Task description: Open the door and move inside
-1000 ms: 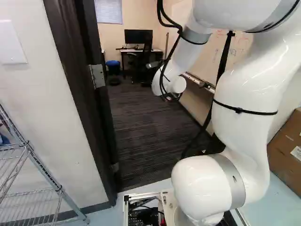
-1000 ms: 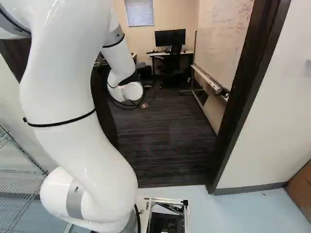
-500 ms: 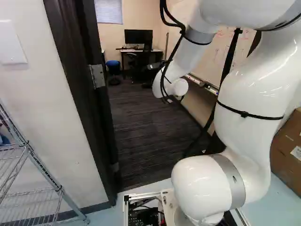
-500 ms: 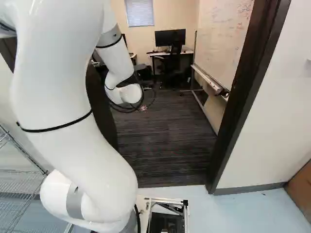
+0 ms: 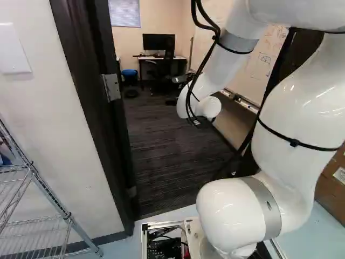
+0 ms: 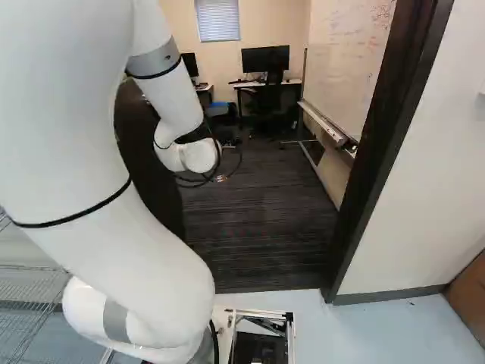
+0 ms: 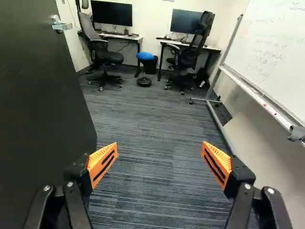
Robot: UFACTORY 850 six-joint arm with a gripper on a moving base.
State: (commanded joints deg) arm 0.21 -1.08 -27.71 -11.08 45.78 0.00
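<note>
The dark door stands open, swung into the room. Its metal lever handle is at the door's far edge, well ahead of the gripper and apart from it. In the wrist view the gripper is open, its orange pads wide apart with only carpet seen between them. One finger appears in front of the door's lower part; whether it touches cannot be told. In the left base view the doorframe and hinge show; the arm's last joint is past the doorway, and the gripper is partly hidden beyond it.
Carpet runs through the room to two desks with monitors, chairs and a blue stool. A whiteboard on a wheeled stand lines one side. The other doorpost is right of the arm; a wire shelf stands by the wall.
The arm's upper links have swung right in the left base view and left in the right base view. Its last joint has dropped slightly. The base and doorway have not shifted.
</note>
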